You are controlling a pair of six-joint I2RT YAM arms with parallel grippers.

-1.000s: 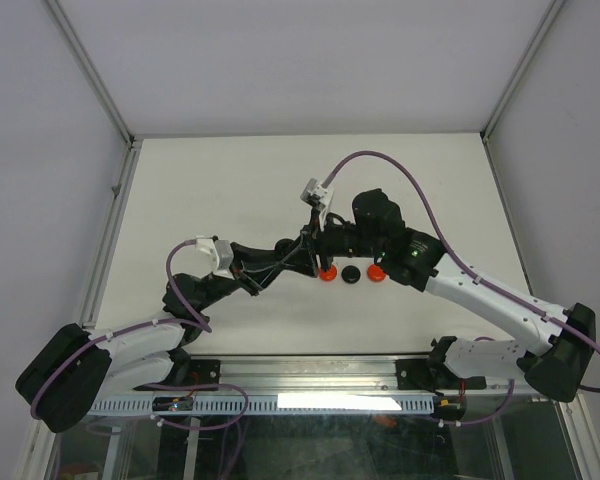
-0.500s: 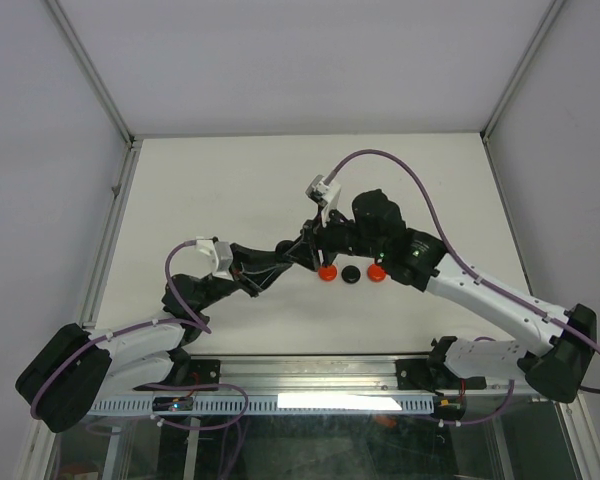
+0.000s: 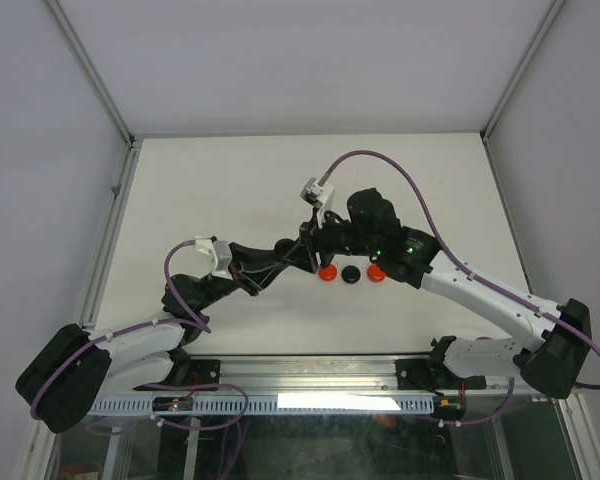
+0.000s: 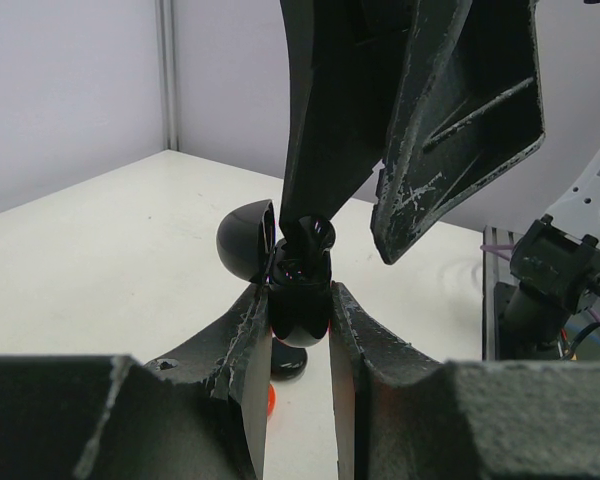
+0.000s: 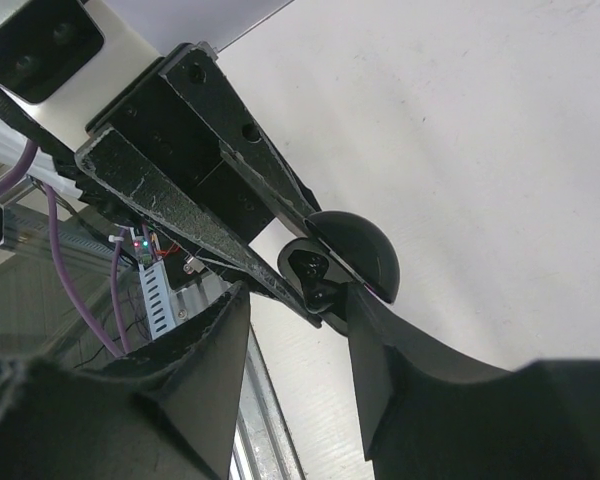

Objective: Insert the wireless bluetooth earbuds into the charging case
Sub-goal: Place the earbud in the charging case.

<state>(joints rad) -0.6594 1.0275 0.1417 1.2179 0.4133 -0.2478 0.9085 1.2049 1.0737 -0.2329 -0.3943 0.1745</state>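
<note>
Earbud point(image 4: 310, 238), a black one, sits at the mouth of the case point(image 4: 298, 312), apparently only half into its socket. One fingertip of the right gripper point(image 4: 345, 237) rests on it, and that gripper's jaws stand part open. The left gripper point(image 4: 300, 296) clamps the case, lid point(image 4: 245, 245) up, well above the table point(image 3: 230, 190). No other earbuds show, so seating them is probably left.

We are seeing a glossy black, rounded plastic charging case point(image 4: 298, 315) and a tiny curved plastic earbud point(image 4: 313, 236) in the same glossy black. On the matte off-white tabletop point(image 3: 210, 200), two round button-like discs point(image 3: 327, 273) are showing bright red-orange and a third disc point(image 3: 351, 273) black. Violet cables point(image 3: 365, 153) are standing out against white arm links point(image 3: 480, 293).
</note>
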